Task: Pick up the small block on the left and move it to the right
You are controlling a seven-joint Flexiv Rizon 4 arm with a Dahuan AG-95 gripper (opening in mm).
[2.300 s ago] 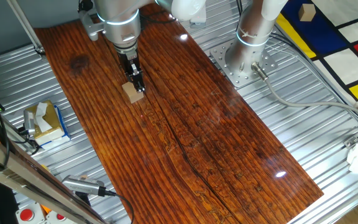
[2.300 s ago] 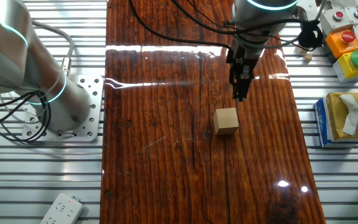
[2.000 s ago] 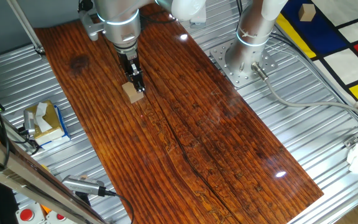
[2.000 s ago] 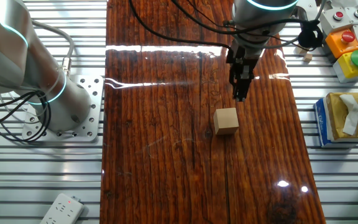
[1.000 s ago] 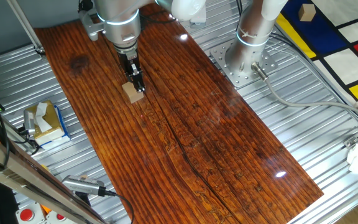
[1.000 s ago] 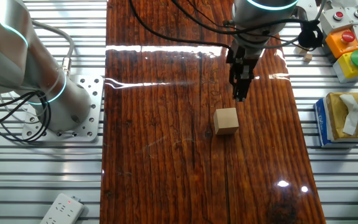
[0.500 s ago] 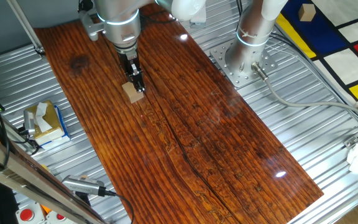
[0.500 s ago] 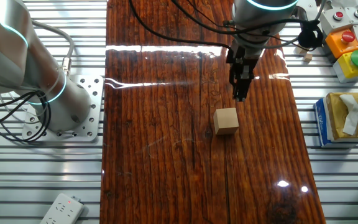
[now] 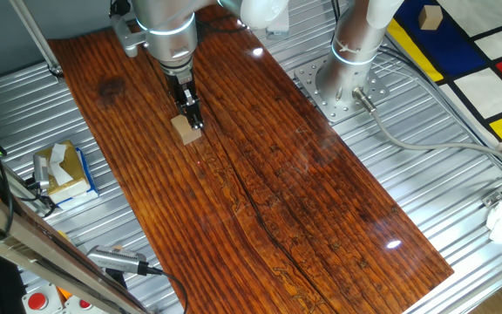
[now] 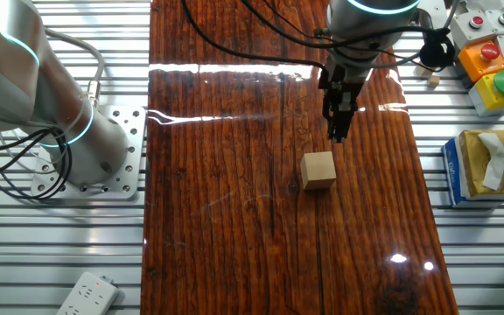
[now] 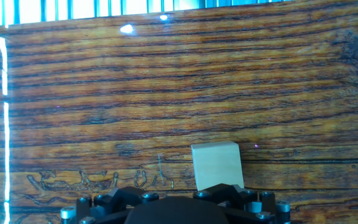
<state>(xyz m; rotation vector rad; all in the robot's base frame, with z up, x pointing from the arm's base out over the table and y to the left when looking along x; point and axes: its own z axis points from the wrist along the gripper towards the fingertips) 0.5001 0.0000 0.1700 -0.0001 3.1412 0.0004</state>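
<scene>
Dark, glossy striped wooden board (image 9: 260,183) laid diagonally across ribbed metal table (image 9: 425,157), with bright light glints at lower right. Red, yellow, blue and white panelled cloth (image 9: 486,52) at upper right. White power strip (image 10: 86,296) at lower left of the other fixed view.

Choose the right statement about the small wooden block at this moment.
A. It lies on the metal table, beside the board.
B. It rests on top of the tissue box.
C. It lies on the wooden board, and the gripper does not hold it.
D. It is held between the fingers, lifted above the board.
C. The small block sits flat on the wooden board, with the gripper above and apart from it, fingers not around it.
</scene>
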